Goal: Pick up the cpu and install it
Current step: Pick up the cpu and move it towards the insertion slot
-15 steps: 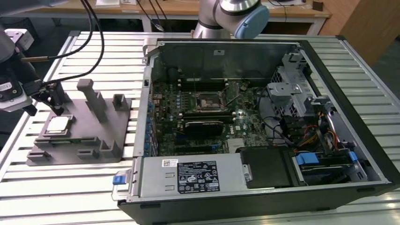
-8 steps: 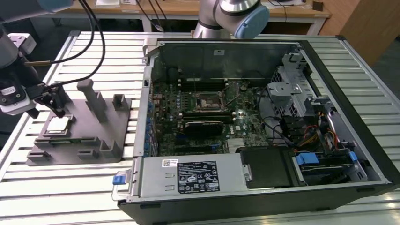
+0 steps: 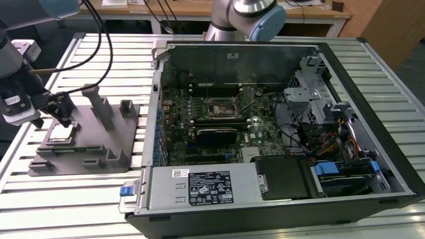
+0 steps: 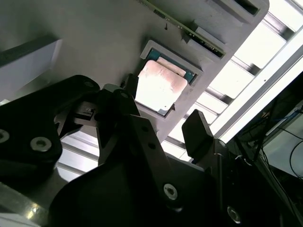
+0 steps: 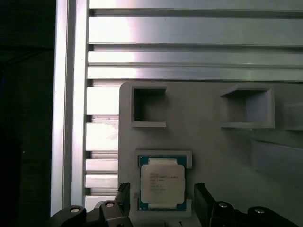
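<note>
The cpu [image 3: 61, 135] is a flat square chip with a silvery top, lying in a shallow pocket of the grey fixture block [image 3: 99, 149] at the exterior view's left. My gripper [image 3: 58, 113] hangs just above it, open. In the first wrist view the cpu [image 5: 162, 187] lies between the two black fingertips [image 5: 124, 198], which stand apart on either side and clear of it. The second wrist view shows the same cpu [image 4: 160, 86] in its pocket beyond my gripper [image 4: 163, 111]. The black motherboard socket [image 3: 220, 107] sits inside the open computer case.
The open computer case [image 3: 371, 99] lies on the slatted metal table [image 3: 79, 199] beside the fixture. Upright grey posts [image 3: 99, 104] rise from the fixture near my gripper. Cables [image 3: 99, 40] trail from my arm. A second arm's base [image 3: 246, 20] stands behind the case.
</note>
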Controlling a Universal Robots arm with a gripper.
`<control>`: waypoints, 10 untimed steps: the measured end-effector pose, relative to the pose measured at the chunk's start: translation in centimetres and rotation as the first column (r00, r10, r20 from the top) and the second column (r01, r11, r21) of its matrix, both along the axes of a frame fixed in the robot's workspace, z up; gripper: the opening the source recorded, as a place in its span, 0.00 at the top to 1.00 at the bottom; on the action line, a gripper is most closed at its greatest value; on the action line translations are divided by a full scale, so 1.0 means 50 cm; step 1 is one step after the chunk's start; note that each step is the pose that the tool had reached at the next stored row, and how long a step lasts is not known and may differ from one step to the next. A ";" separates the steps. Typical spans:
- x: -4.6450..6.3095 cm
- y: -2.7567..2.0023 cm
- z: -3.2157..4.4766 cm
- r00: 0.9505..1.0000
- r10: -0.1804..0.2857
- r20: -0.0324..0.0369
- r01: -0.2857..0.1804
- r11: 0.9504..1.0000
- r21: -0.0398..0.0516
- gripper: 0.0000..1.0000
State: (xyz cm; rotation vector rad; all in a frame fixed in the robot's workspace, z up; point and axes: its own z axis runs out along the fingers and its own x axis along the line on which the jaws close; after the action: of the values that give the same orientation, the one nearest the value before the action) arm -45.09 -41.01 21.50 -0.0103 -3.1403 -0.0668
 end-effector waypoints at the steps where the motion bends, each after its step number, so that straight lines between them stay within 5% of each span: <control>1: 0.000 0.0000 -0.002 1.000 0.000 0.000 0.000 1.000 0.000 0.35; 10: 0.000 -0.0005 -0.026 1.000 0.000 0.000 0.000 1.000 0.000 0.28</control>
State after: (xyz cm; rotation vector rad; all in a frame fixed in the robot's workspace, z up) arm -45.10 -41.04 20.21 -0.0100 -3.1404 -0.0667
